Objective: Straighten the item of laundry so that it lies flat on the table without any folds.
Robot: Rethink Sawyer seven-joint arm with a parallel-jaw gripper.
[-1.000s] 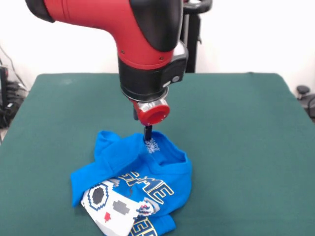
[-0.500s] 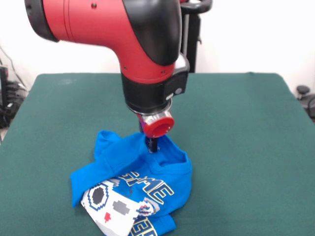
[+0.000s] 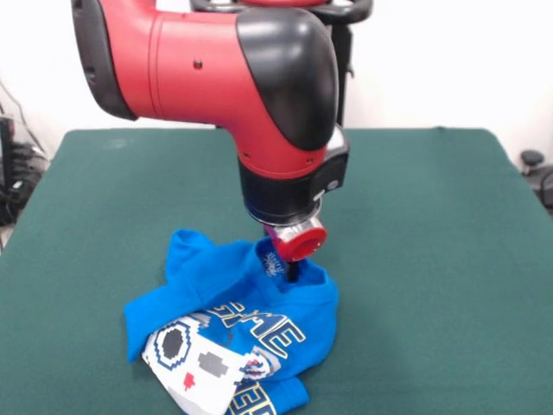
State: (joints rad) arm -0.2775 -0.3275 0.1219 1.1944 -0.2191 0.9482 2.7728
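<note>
The item of laundry [image 3: 238, 333], a bright blue T-shirt, lies crumpled near the front edge of the green table [image 3: 432, 242]. Its printed front is folded over itself, with the pixel controller print at lower left and white lettering beside it. The collar label shows at the top of the heap. My gripper [image 3: 295, 271] comes down under a red disc and reaches the shirt's collar edge on the right side of the heap. The arm's bulk hides much of the gripper. Whether it holds the cloth does not show.
A black post [image 3: 346, 78] stands behind the table's far edge. Cables [image 3: 17, 173] hang off the left side, and a dark object [image 3: 536, 169] sits beyond the right edge. Bare green cloth stretches to the right and behind the shirt.
The arm has swung to the right and lower. The gripper tip has shifted from the collar's middle to its right part. The shirt's shape is almost unchanged.
</note>
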